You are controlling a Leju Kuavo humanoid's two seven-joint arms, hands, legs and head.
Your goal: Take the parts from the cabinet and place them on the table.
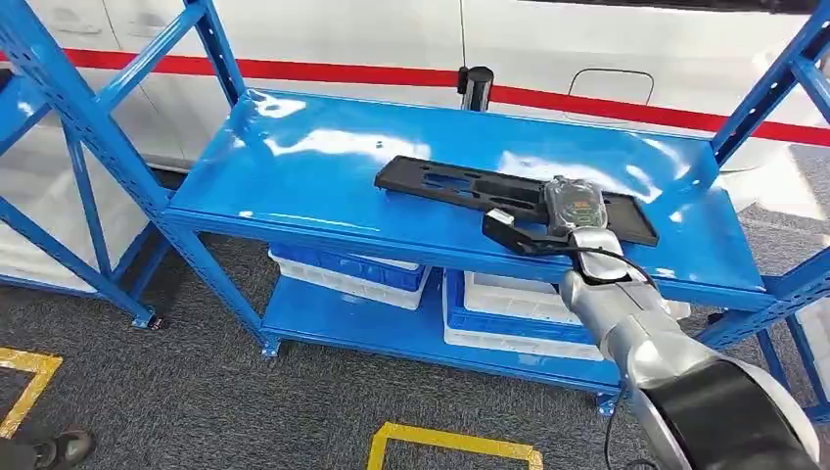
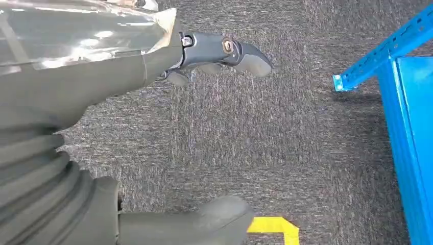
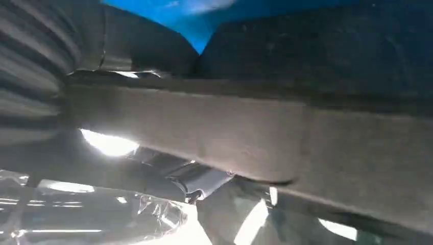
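My right hand (image 1: 573, 211) sits on the black part (image 1: 460, 188), which lies flat mid-shelf (image 1: 294, 166). Can't tell if its fingers grip. Looks stiff, light, long plastic, so I'd grab nearer its middle. Left hand (image 2: 214, 53) hangs loosely spread.

— What sat under the right hand (image 1: 576, 211)?

— Stacked blue and white plastic crates (image 1: 509, 313), directly below it, with a second such stack (image 1: 352, 274) off to its left.

— And the ground?

— Rough grey carpet floor (image 1: 196, 392), with a yellow tape outline (image 1: 455, 443) well below the hand, nearer the robot. A dark rounded shoe (image 1: 64, 448) stood far to the hand's left.

— Beyond the hand?

— A white vehicle with a red barrier belt (image 1: 372, 70), and a short black cylindrical post (image 1: 477, 88) in front of it.
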